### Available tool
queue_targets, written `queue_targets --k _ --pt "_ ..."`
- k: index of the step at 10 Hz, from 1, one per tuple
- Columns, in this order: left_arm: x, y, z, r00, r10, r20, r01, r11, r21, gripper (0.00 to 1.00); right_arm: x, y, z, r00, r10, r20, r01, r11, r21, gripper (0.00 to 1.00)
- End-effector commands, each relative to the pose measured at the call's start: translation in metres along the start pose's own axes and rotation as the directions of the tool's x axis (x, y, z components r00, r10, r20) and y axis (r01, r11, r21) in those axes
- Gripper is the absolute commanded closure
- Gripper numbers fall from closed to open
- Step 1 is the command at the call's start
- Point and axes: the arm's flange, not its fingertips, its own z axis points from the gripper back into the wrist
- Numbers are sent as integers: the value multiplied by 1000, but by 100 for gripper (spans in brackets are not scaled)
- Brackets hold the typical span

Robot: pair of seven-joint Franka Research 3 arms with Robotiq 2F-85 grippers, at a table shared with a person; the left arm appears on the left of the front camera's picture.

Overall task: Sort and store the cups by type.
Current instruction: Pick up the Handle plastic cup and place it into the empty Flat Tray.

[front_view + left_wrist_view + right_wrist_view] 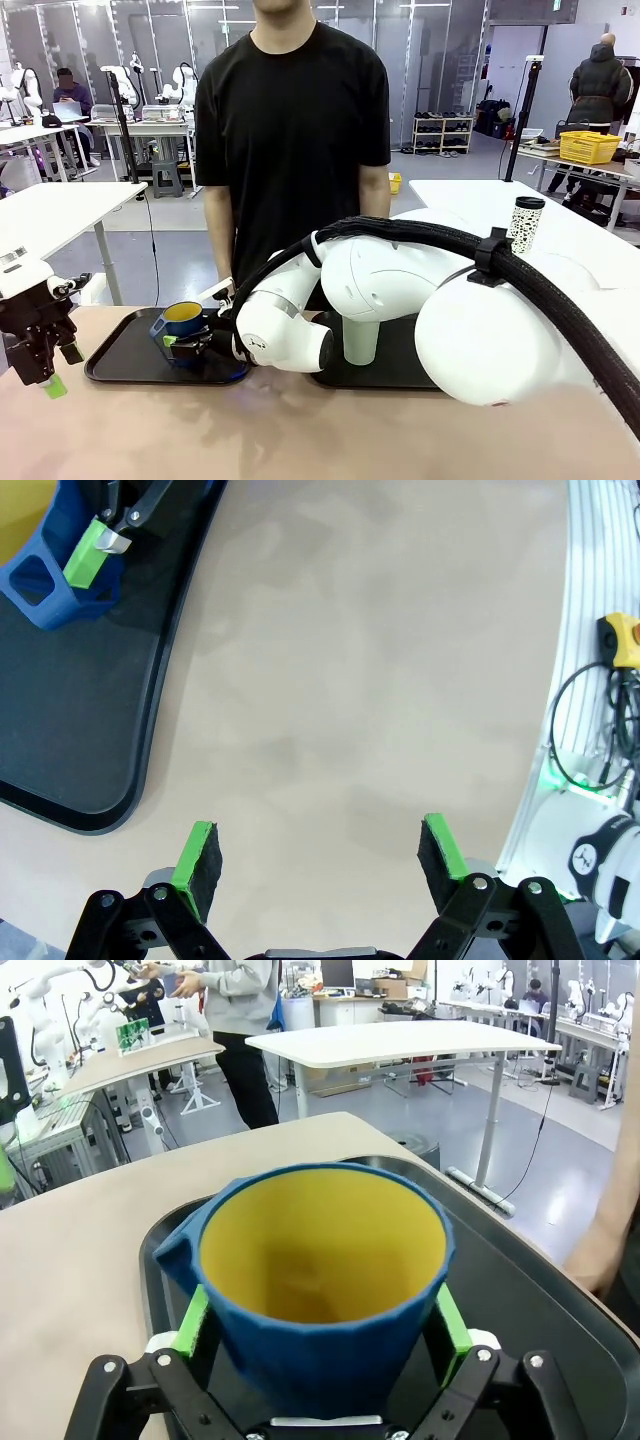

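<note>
At the far left of the front view the left pincer (45, 372) hangs well above the bare tan worktop (300, 430), apart from everything; its wrist view shows the green pads (197, 852) standing wide with nothing between them. Just right of it lies a black tray (120, 365). On that tray's right part sits the dark blue mug (180, 330), yellow inside, handle pointing left. The right arm reaches across the middle from the right side, and the right pincer (190, 343) has its fingers spread wide on either side of the mug. In the right wrist view the mug (320, 1270) sits between the green pads (192, 1322), which lie close against its flanks; whether they press on it cannot be told. Further right, on a second black tray (395, 372), the pale green tumbler (360, 342) stands upright, partly behind the arm. A person in a black shirt (290, 130) stands at the far side
</note>
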Motion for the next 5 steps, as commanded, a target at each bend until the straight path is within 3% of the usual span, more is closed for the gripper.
queue_targets --k 1,5 --pt "-1 0 0 1000 -5 5 5 1000 2 0 -20 55 43 1000 22 -15 -23 999 -38 0" --pt "-1 0 0 1000 -5 5 5 1000 2 0 -18 74 64 997 18 -72 -21 999 -43 0"
